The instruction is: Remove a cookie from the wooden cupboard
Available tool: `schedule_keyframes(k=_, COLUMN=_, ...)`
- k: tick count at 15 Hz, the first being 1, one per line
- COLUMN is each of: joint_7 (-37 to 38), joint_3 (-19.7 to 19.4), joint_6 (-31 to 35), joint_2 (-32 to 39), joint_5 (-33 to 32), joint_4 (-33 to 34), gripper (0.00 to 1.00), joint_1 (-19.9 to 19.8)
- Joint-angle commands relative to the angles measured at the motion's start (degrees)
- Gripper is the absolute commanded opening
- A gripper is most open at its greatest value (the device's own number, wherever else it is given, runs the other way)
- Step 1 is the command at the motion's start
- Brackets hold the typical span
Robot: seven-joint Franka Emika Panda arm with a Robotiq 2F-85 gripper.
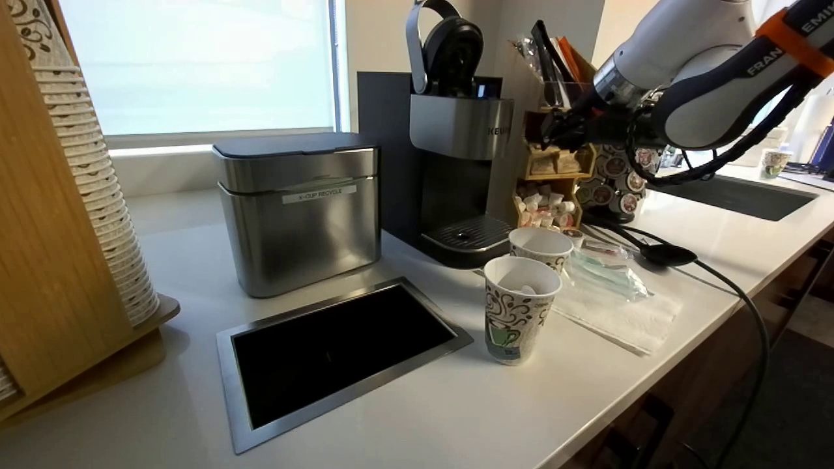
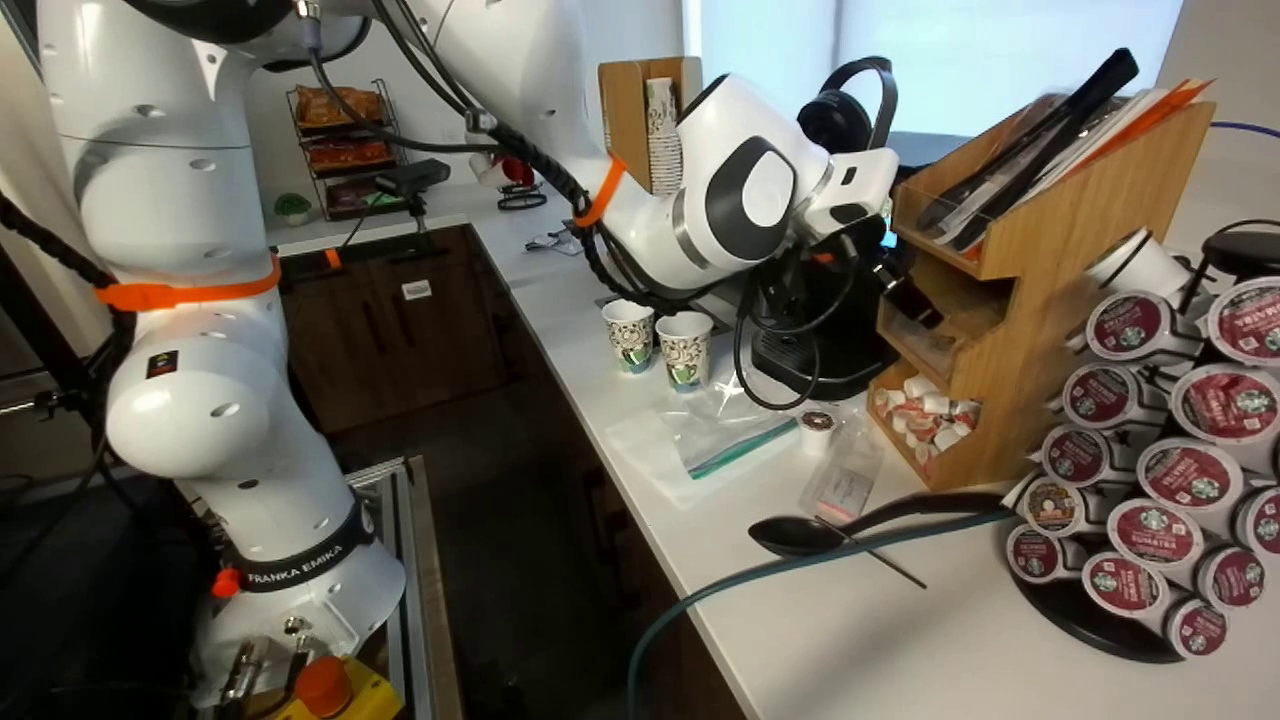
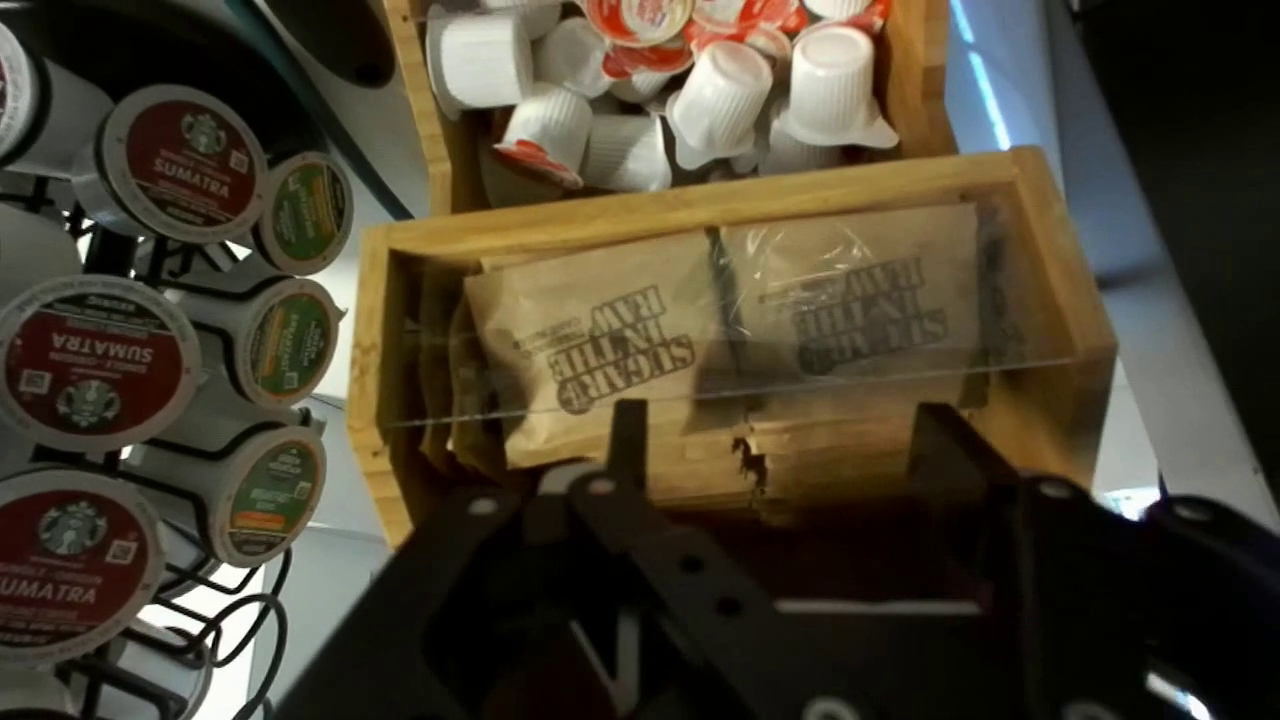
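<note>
The wooden cupboard point(image 2: 1050, 300) is a brown wooden stand with open stacked compartments, beside the coffee machine. It also shows in an exterior view point(image 1: 561, 176), partly behind my arm, and in the wrist view point(image 3: 640, 216). No cookie is recognisable. Brown paper packets point(image 3: 600, 340) printed "Sugar in the Raw" stand in its middle compartment, behind a clear front strip. My gripper point(image 3: 780, 430) is open, with its fingertips apart in front of this compartment and nothing seen between them. It also shows dark in both exterior views point(image 1: 554, 130) point(image 2: 908, 298). Whether it touches the packets cannot be told.
White creamer pods point(image 2: 925, 410) fill the bottom compartment; utensils point(image 2: 1060, 140) stick out of the top. A coffee pod rack point(image 2: 1150, 450) stands close on one side, the black coffee machine point(image 1: 462, 124) on the other. Paper cups point(image 1: 518, 312), a metal tin point(image 1: 300, 221) and a black spoon point(image 2: 800, 535) are on the counter.
</note>
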Motion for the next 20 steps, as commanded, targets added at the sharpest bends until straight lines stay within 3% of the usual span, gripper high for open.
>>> schedule_keyframes(k=1, joint_7=1.50, joint_3=-1.38, joint_6=1.07, joint_2=0.90, joint_5=-0.77, joint_4=0.91, gripper=0.99, joint_1=0.95)
schedule_keyframes(k=7, joint_7=3.71, joint_3=-9.14, joint_6=3.24, joint_2=4.75, joint_5=-6.02, joint_4=5.87, gripper=0.98, joint_1=6.23)
schedule_keyframes(k=13, joint_7=3.64, joint_3=-14.29, joint_6=3.06, joint_2=6.42, joint_5=-6.79, joint_4=4.95, gripper=0.99, joint_1=11.76)
schedule_keyframes(k=17, joint_7=3.09, joint_3=-17.41, joint_6=2.63, joint_2=6.88, joint_5=-7.54, joint_4=4.20, gripper=0.86, joint_1=14.90)
schedule_keyframes(k=18, joint_7=3.35, joint_3=-18.54, joint_6=2.69, joint_2=7.27, joint_5=-7.81, joint_4=4.34, gripper=0.77, joint_1=15.83)
schedule_keyframes(k=19, joint_7=3.28, joint_3=-19.64, joint_6=2.41, joint_2=7.55, joint_5=-8.16, joint_4=4.42, gripper=0.79, joint_1=16.73)
schedule_keyframes(k=20, joint_7=3.27, joint_3=-20.81, joint_6=2.38, joint_2=7.95, joint_5=-8.53, joint_4=4.53, gripper=0.74, joint_1=17.66)
